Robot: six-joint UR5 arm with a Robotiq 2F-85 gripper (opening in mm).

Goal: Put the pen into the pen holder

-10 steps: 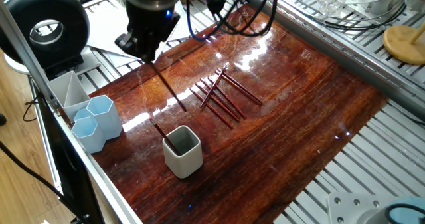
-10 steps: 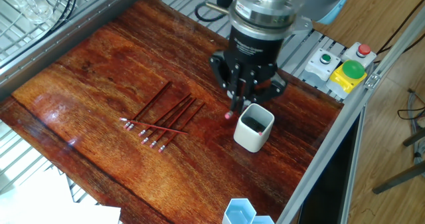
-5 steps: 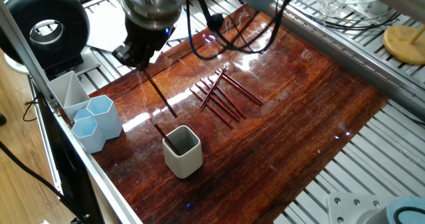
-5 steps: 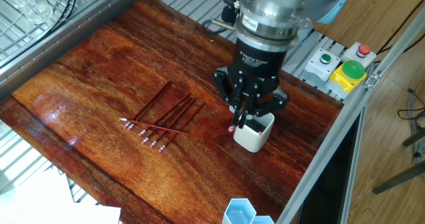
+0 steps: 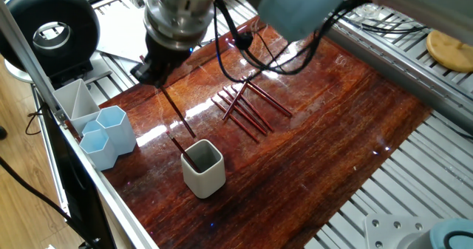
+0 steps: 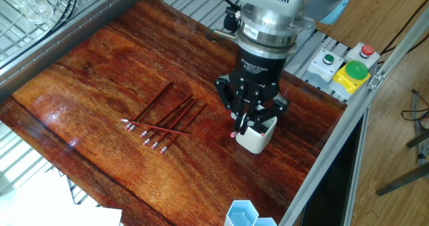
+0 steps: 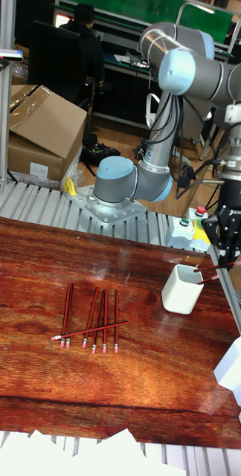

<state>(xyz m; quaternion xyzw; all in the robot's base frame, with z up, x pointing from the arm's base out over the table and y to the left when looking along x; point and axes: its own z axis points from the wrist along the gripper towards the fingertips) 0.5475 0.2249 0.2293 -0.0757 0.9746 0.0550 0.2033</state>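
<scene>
The gripper [image 6: 249, 114] is seen well above the table [image 5: 355, 116], close to the edge where the pale blue cups [image 5: 107, 134] stand. Its fingers [image 6: 236, 104] are drawn in tight around a thin dark red pen [image 5: 177, 116], which is held near its upper end and hangs tilted. In one fixed view the pen's lower end is seen just above the far rim of the pen holder [image 5: 204, 168]; whether the tip has crossed the rim cannot be told from that side. In the other fixed view the gripper is placed directly over the holder and covers most of its opening, with a small pink end of a pen [image 6: 232, 135] showing just beside the cup's wall. In the tall fixed view the pink-tipped end of the held pen [image 7: 232, 265] is seen sticking out sideways from the fingers, above and beside the holder.

The pen holder is set upright near that same table edge, and another pen [image 5: 179, 150] is already leaning inside it, its top sticking out past the rim.

A loose bundle of pens [image 6: 166, 115] is left flat on the table towards its middle, well apart from the holder, with one lying crosswise over the rest. A white container [image 5: 74, 97] stands behind the blue cups.
</scene>
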